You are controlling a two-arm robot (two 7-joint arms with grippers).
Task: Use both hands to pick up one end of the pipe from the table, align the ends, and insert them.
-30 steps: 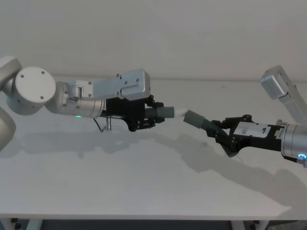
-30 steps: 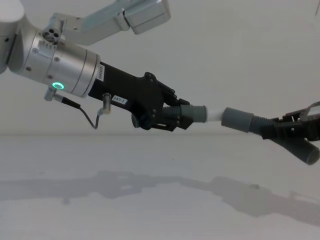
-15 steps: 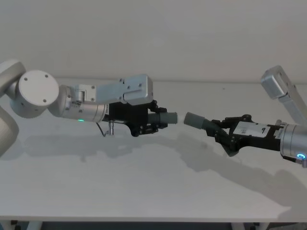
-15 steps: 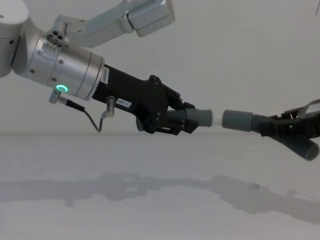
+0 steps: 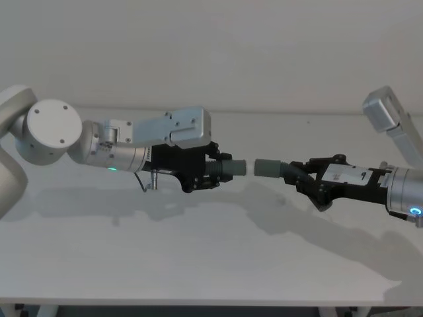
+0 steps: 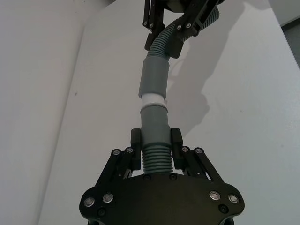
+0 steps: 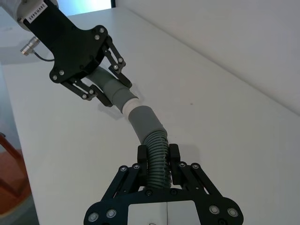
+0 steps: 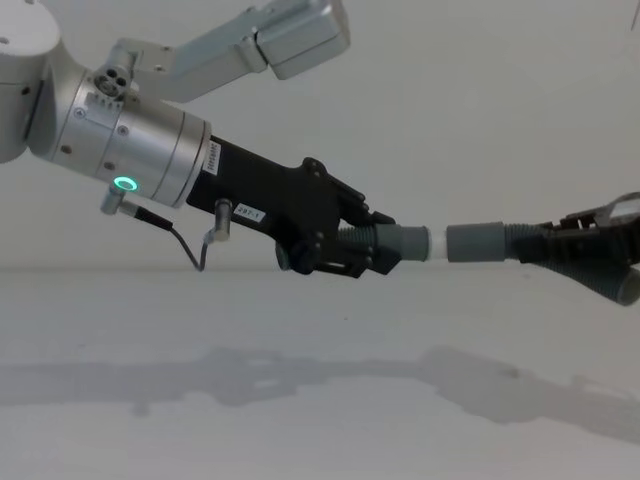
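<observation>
The two short dark grey pipe pieces w/ ribbed bendy middles are both up in the air, above the plain off-white counter (image 5: pixel 198 251). The left pipe piece (image 5: pixel 232 168) has a thin white tip (image 8: pixel 437 243), and the right pipe piece (image 5: pixel 269 167) has a plain grey cuff (image 8: pixel 478 241). The two ends meet in the middle, approx. in one line. The white tip is right at the mouth of the grey cuff, maybe just starting in, but some white is showing between them.

So pick-up looks done for both pieces, and lining up looks nearly done. What's left, I think: push the white tip all the way in.

The black angular left pincer (image 5: pixel 209 173) is closed tight on the ribbed part of its piece, w/ the cuff sticking out past the fingers. The black right pincer (image 5: pixel 305 179) grips the ribs of the other piece the same way, cuff pointing at the left one.
</observation>
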